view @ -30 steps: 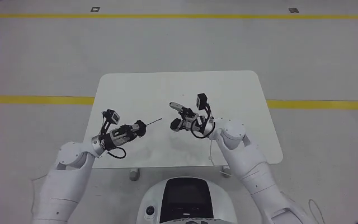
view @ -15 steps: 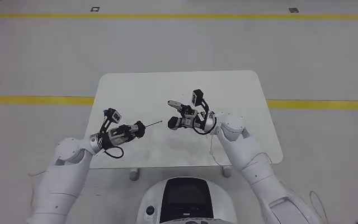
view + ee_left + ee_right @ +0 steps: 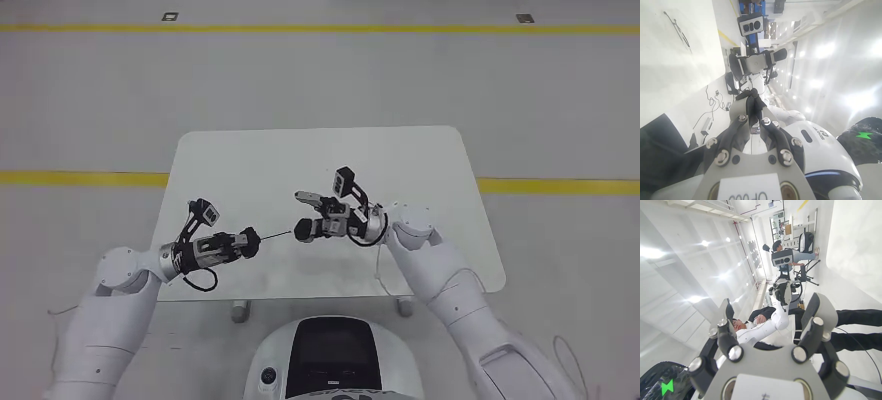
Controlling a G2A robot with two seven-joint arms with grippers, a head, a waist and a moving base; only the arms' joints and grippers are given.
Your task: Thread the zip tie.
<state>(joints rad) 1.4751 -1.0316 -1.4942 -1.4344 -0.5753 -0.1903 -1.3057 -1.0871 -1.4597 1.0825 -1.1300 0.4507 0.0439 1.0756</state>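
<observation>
A thin black zip tie (image 3: 272, 236) sticks out of my left gripper (image 3: 249, 241), which is shut on its near end above the white table's front left part. In the left wrist view the dark strap (image 3: 752, 106) is pinched between the closed fingers (image 3: 743, 106) and points away toward the other arm's gripper (image 3: 753, 64). My right gripper (image 3: 303, 214) hovers over the table's middle, open, facing the left one. The tie's free tip lies just beside its nearer finger (image 3: 304, 231). In the right wrist view the gripper (image 3: 772, 308) holds nothing, and the left gripper (image 3: 783, 292) shows beyond the gap.
The white table (image 3: 420, 160) is bare around both arms, with its front edge close below the left gripper. A grey floor with yellow lines (image 3: 80, 178) surrounds it.
The left gripper has dropped toward the table's front edge and levelled the tie toward the right gripper. The right gripper has shifted left, closing on the tie's tip.
</observation>
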